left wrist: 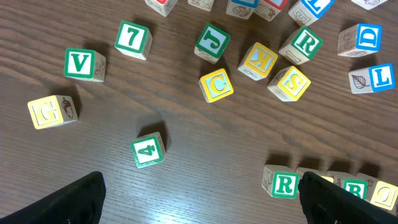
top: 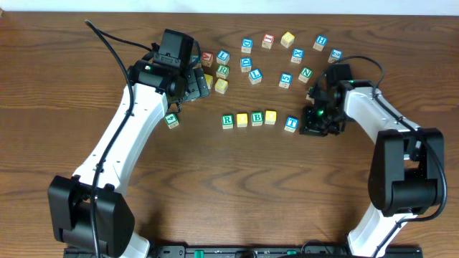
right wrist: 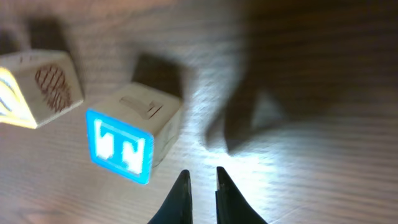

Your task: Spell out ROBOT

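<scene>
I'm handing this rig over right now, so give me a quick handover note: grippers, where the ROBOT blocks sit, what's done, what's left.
Left gripper: open, empty, over the loose cubes.
Right gripper: nearly shut, empty, beside the T cube.
Row on the table: R cube, yellow cube, B cube, second yellow cube, then T, slightly lower, with a gap.
Done: all five are down.
Left: probably nudge T into line; the yellow tops show no O from overhead, so check them.
</scene>
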Controlling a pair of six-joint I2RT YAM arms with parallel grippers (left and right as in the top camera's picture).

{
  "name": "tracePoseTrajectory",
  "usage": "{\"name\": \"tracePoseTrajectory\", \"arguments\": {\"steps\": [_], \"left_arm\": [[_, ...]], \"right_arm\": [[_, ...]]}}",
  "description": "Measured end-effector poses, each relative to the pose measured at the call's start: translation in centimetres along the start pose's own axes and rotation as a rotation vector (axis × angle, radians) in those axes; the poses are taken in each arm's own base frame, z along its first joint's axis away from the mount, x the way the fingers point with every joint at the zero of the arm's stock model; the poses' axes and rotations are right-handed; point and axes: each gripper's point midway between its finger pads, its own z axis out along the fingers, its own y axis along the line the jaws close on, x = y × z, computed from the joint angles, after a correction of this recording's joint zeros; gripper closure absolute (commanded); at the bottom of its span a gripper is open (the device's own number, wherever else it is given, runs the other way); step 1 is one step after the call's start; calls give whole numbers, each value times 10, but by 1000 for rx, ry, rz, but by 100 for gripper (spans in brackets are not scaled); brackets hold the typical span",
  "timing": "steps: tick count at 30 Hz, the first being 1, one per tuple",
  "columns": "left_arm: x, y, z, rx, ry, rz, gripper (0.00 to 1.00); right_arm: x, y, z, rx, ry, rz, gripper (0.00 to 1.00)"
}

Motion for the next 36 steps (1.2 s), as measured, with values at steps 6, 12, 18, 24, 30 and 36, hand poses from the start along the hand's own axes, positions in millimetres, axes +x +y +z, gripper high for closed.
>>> {"name": "tracePoseTrajectory", "arguments": {"steps": [6,12,18,24,30,36], "left_arm": [[0,0,0,0,0,0,2],[0,0,0,0,0,0,2],[0,0,0,0,0,0,2],[0,0,0,0,0,0,2],[0,0,0,0,0,0,2],[0,0,0,0,0,0,2]], "right_arm": [[2,9,4,13,5,-17,87],[-7,7,5,47,-37,-15,86],[-21,9,4,50,-97,-28,85],[-28,22,14,40,-122,-48,86],[-30,36,24,25,-132,-63,86],[-32,42,25,20,-142,-65,86]]}}
